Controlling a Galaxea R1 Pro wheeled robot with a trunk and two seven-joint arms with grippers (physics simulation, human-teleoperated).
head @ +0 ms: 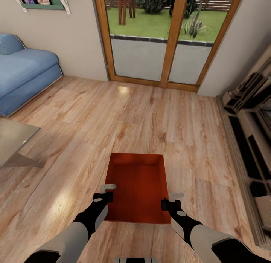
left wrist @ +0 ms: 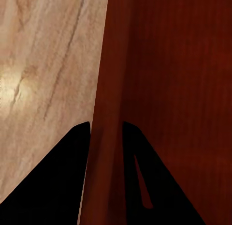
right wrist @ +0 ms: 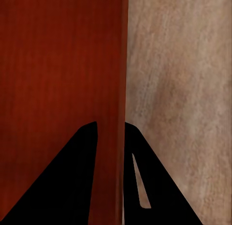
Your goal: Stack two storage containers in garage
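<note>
Item: storage bin [head: 137, 187], one seen; orange-red, rectangular, open top, empty, thin straight walls, flat bottom. Location: living room, over the wood floor [head: 158, 120] directly in front of me, between my two arms, well short of the glass doors [head: 165, 40]; blue sofa [head: 22, 71] off to the left, dark low cabinet [head: 248, 142] along the right wall. Whether the bin rests on the planks or is already lifted clear, I can't tell. Hold, left side: left gripper [left wrist: 106, 130] straddles the left long wall, one finger outside over the planks, one inside over the bin bottom, jaws closed down narrow with the wall between them; looks pinched. Hold, right side: right gripper [right wrist: 111, 130] does the same on the right long wall, fingers nearly together w/ only the wall thickness in the gap. Both grips sit toward the near end of the walls, approx. opposite each other. Handling, my estimate: light, since empty; rigid enough to carry by the rims, but thin walls may flex or slip if I squeeze unevenly. Smooth finish, prob. slippery, so pinch grip relies on both arms moving together. Near-end hold leaves the far end overhanging; expect it to dip. Keep level, wrists parallel, no twisting. Not fragile. Garage not reached yet.
</note>
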